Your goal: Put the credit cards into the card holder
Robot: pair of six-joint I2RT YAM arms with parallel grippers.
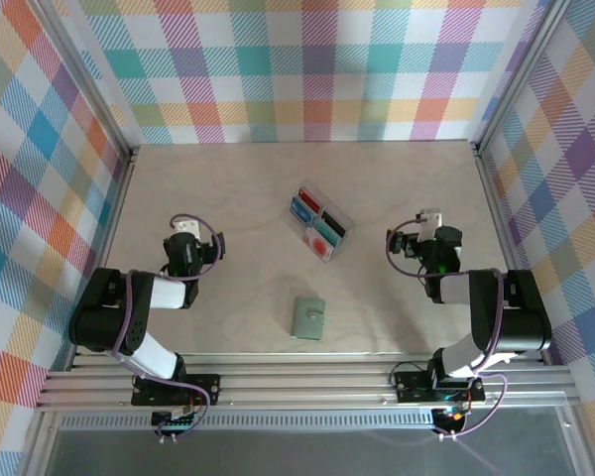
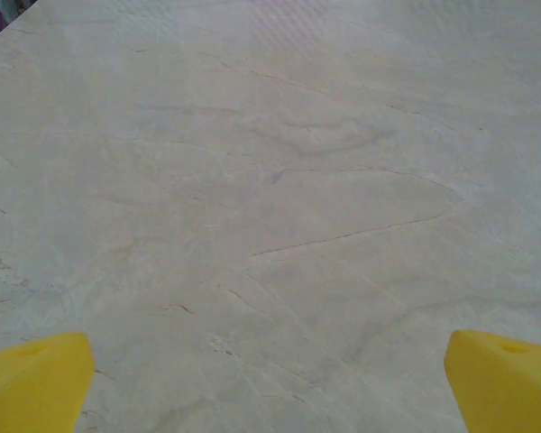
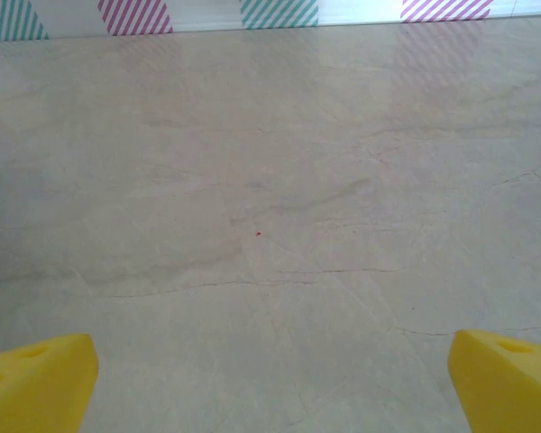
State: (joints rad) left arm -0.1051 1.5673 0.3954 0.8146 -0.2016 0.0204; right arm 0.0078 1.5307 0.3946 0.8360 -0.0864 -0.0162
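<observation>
- Left tool [image 1: 184, 234] and right tool [image 1: 428, 222] both stood wide open and empty. Each hung low over bare surface [image 1: 228, 183] on its own side. In each wrist view the yellow fingertips [image 2: 36, 379] sat far apart at the bottom corners with nothing between them.
- A clear tray [image 1: 339, 211] lay mid-surface between the two tools, a little farther from the bases than either. Its long axis ran on a diagonal from far-left to near-right.
- The card holder [image 1: 308, 317] lay closed and flat, nearer the bases than the tray and well apart from it. It sat roughly midway between the arms, its long axis running almost straight away from the bases.
- The credit cards [image 1: 325, 234] still sat in the tray's compartments: blue at the far-left end, red at the near-right end, teal and dark between them.
- By my judgement the right tool was slightly nearer the tray. The cards lay to its left, and the red end pointed its way.
</observation>
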